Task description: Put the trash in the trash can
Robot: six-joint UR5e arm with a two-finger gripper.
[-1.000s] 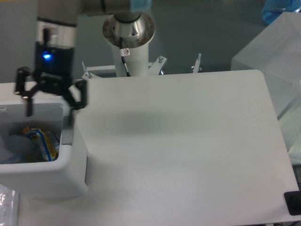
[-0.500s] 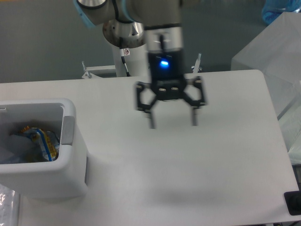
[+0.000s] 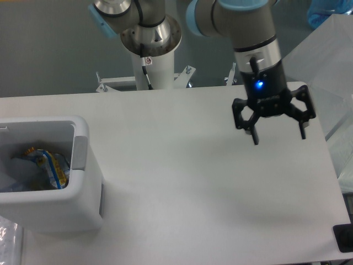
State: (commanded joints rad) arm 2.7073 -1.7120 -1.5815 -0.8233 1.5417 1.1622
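Note:
The white trash can [image 3: 83, 182] with a grey side panel stands at the table's left edge. Inside it lies trash [image 3: 47, 168]: blue-and-orange foil wrappers on pale crumpled material. My gripper [image 3: 278, 136] hangs open over the right part of the white table [image 3: 182, 182], far from the can, with nothing between its fingers.
The arm's round base and post [image 3: 151, 41] stand behind the table's back edge. A translucent plastic box [image 3: 325, 66] sits off the right side. A dark object [image 3: 343, 238] shows at the lower right corner, and clear plastic [image 3: 8, 243] lies at the lower left.
My open, empty gripper has swung from above the trash can at the left, across the table's middle, to the right side. The trash in the can has not moved.

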